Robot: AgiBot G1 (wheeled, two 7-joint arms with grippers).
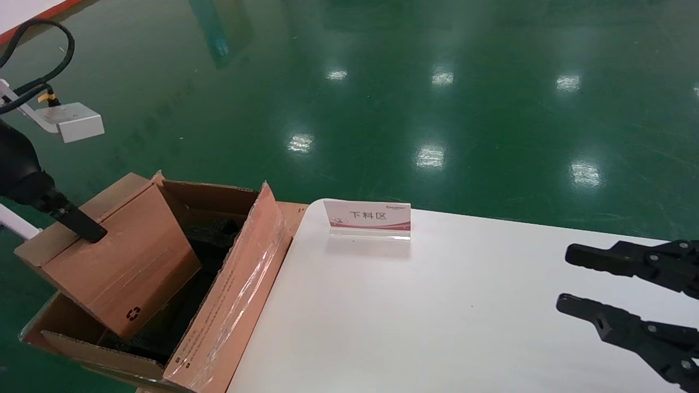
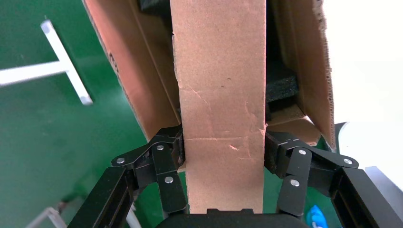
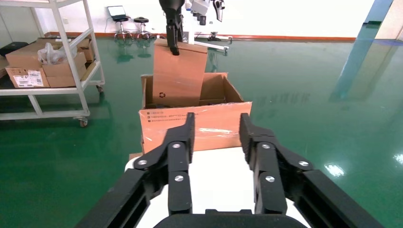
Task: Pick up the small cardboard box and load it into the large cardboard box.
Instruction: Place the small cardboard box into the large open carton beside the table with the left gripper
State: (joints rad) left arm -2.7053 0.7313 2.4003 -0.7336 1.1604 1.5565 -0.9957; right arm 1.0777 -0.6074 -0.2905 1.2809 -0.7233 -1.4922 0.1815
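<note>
The small cardboard box [image 1: 117, 259], plain reddish-brown with a black recycling mark, hangs tilted with its lower end inside the large cardboard box [image 1: 240, 284]. My left gripper [image 1: 90, 232] is shut on its upper end; in the left wrist view both fingers press the small cardboard box [image 2: 221, 95] from either side at my left gripper [image 2: 223, 147]. Black foam lines the large cardboard box [image 2: 304, 61]. My right gripper [image 1: 565, 279] is open over the white table at the right, holding nothing. The right wrist view shows my right gripper [image 3: 216, 135], the small cardboard box [image 3: 178, 78] and the large cardboard box [image 3: 197, 126] beyond.
A white table [image 1: 437, 305] with a pink-and-white sign stand [image 1: 367, 216] lies right of the carton. The carton's tall taped flap stands against the table edge. A wheeled shelf rack [image 3: 47, 61] with brown boxes stands on the green floor beyond.
</note>
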